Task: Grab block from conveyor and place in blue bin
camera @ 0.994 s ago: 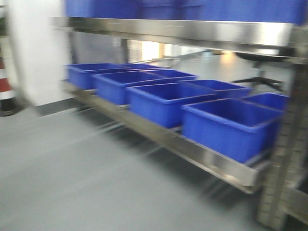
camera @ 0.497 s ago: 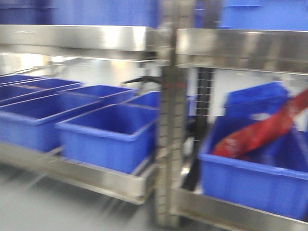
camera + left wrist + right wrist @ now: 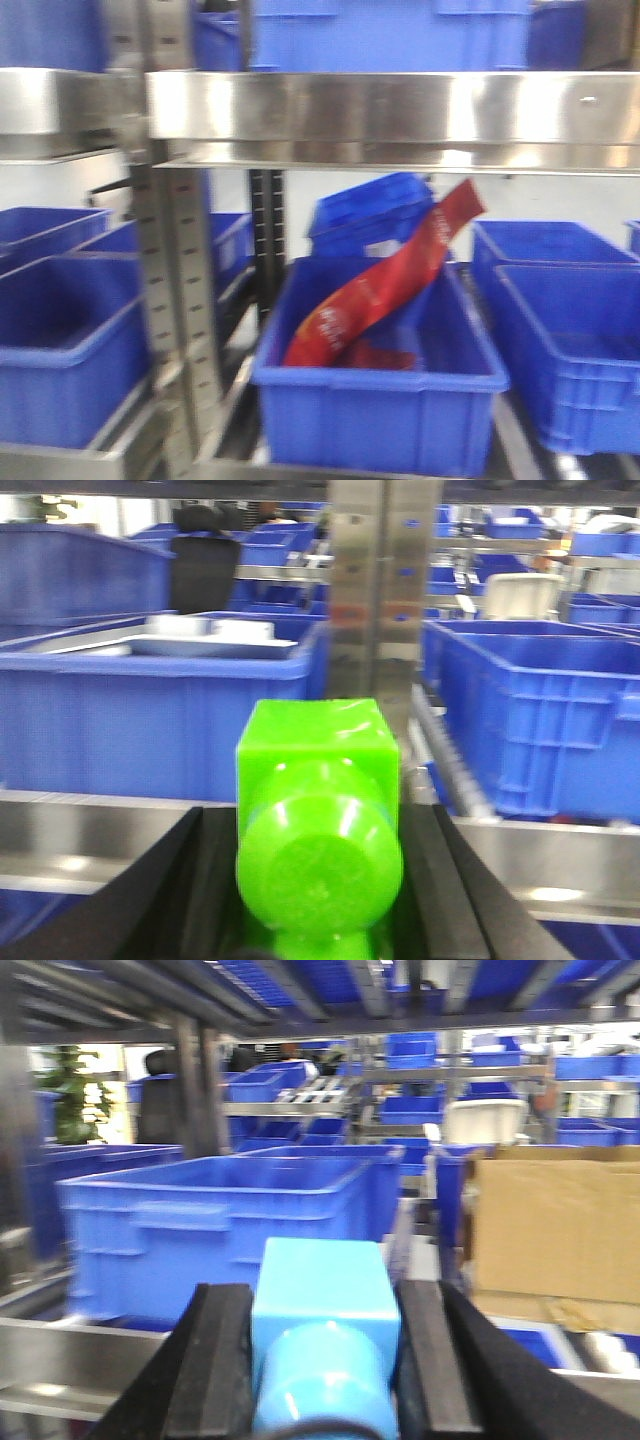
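Note:
My left gripper (image 3: pixel 318 840) is shut on a bright green block (image 3: pixel 318 820) with a round stud facing the camera. My right gripper (image 3: pixel 322 1330) is shut on a light blue block (image 3: pixel 324 1332) with a round stud. Both face steel shelving full of blue bins. In the front view a blue bin (image 3: pixel 380 385) sits straight ahead on the lower shelf with a red packet (image 3: pixel 385 280) leaning in it. Blue bins also show in the left wrist view (image 3: pixel 150 715) and the right wrist view (image 3: pixel 220 1222). The conveyor is out of view. Neither gripper shows in the front view.
A steel upright post (image 3: pixel 175 270) stands left of the bin ahead, and a steel shelf beam (image 3: pixel 400 115) runs above it. More blue bins sit left (image 3: pixel 60 350) and right (image 3: pixel 570 340). A cardboard box (image 3: pixel 555 1235) stands at right in the right wrist view.
The front view has swept rightward along the shelving. The bin with the red packet has moved from the right edge to the middle of the view, and the upright post has moved left.

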